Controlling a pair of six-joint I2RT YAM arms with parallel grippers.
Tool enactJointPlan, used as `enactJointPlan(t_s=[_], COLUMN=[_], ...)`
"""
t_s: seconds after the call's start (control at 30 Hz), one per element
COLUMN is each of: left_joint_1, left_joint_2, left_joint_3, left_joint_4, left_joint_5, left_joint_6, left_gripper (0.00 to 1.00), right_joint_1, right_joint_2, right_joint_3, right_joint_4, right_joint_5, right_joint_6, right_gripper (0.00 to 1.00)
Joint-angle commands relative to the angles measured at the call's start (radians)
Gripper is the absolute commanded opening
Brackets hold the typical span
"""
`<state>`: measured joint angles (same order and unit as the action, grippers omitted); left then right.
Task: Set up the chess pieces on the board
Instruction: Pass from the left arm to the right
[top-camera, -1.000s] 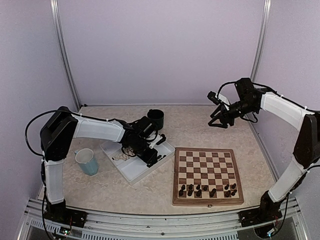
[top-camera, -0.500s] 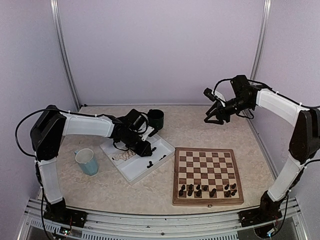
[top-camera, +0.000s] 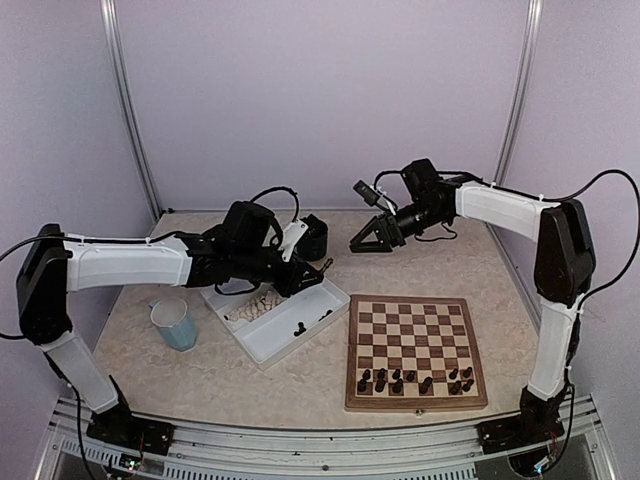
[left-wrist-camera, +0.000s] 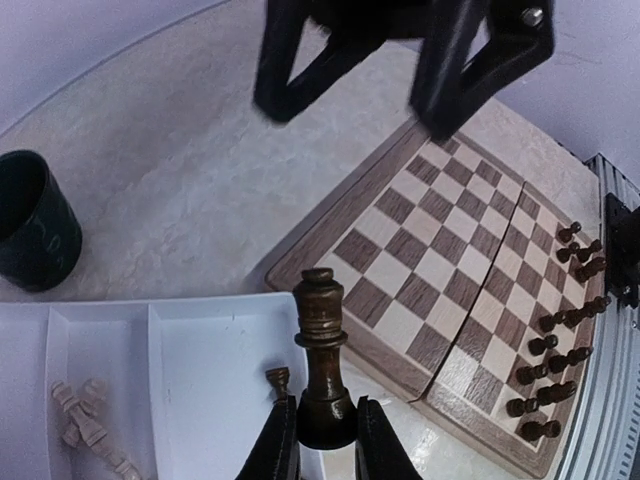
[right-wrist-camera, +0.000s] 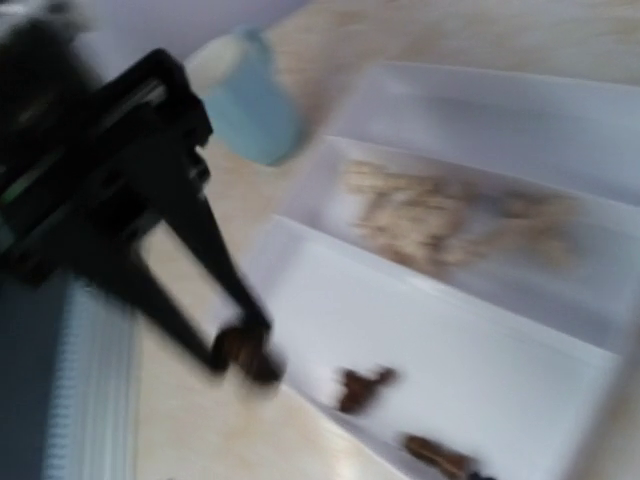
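Dark chess piece (left-wrist-camera: 322, 350) tilted, base pinched tight by left gripper (left-wrist-camera: 322, 445), over tray (top-camera: 270, 337) far corner; right gripper (top-camera: 372, 244) spread, empty, near table's far edge.

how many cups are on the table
2: a light blue cup left of the white tray, and a dark cup behind the tray. None seems hidden.

Chess set partly laid out, one tall dark piece (left-wrist-camera: 322, 350) lifted.
Board (top-camera: 416, 352) flat at the near right, dark brown and cream squares inside a brown wood border. Dark chessmen (top-camera: 415, 380) upright in its two nearest rows, with gaps. Lifted piece tilted, pinched at its base by the left gripper (left-wrist-camera: 320, 440) over the tray (top-camera: 270, 347). Pale chessmen (top-camera: 250, 307) heaped on their sides in the tray's middle compartment; a few dark strays (top-camera: 300, 327) in the right one.
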<state>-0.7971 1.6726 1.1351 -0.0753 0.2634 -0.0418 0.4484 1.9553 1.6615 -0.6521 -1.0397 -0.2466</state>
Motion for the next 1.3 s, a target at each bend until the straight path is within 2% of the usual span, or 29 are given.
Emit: enactJointPlan(t_s=[0.0, 0.2, 0.4, 0.5, 0.63, 0.8, 0.97, 1.13, 1.17, 1.2, 1.27], left_joint_1=[-0.038, -0.072, -0.076, -0.075, -0.074, -0.074, -0.08, -0.076, -0.069, -0.06, -0.029], left_joint_2=[-0.024, 0.003, 0.009, 0.013, 0.016, 0.021, 0.017, -0.032, -0.056, -0.072, -0.115], left_joint_3=[0.029, 0.065, 0.065, 0.067, 0.071, 0.074, 0.069, 0.062, 0.057, 0.052, 0.046], left_joint_4=[0.092, 0.081, 0.087, 0.088, 0.086, 0.086, 0.079, -0.026, -0.039, -0.044, -0.047], left_joint_5=[-0.024, -0.029, -0.036, -0.045, -0.077, -0.105, -0.136, -0.152, -0.161, -0.166, -0.147], left_joint_6=[0.029, 0.037, 0.037, 0.033, 0.027, 0.019, 0.034, 0.113, 0.124, 0.129, 0.116], left_gripper=[0.12, 0.12, 0.12, 0.12, 0.12, 0.12, 0.33, 0.43, 0.78, 0.96, 0.99], right_joint_1=[0.065, 0.101, 0.104, 0.105, 0.107, 0.108, 0.107, 0.1, 0.099, 0.099, 0.099], right_joint_2=[0.061, 0.072, 0.052, 0.043, 0.036, 0.032, 0.023, -0.023, -0.039, -0.056, -0.098], right_joint_3=[0.059, 0.05, 0.008, -0.001, -0.002, 0.0, 0.034, 0.063, 0.061, 0.053, 0.024], right_joint_4=[0.051, 0.067, 0.086, 0.09, 0.095, 0.1, 0.051, -0.025, -0.039, -0.049, -0.07], right_joint_5=[-0.131, -0.147, -0.147, -0.148, -0.157, -0.165, -0.114, 0.009, 0.033, 0.057, 0.101], right_joint_6=[0.133, 0.155, 0.155, 0.152, 0.154, 0.154, 0.1, -0.011, -0.032, -0.053, -0.094], right_gripper=[0.62, 0.59, 0.5, 0.39, 0.19, 0.06, 0.03, 0.02, 0.02, 0.02, 0.02])
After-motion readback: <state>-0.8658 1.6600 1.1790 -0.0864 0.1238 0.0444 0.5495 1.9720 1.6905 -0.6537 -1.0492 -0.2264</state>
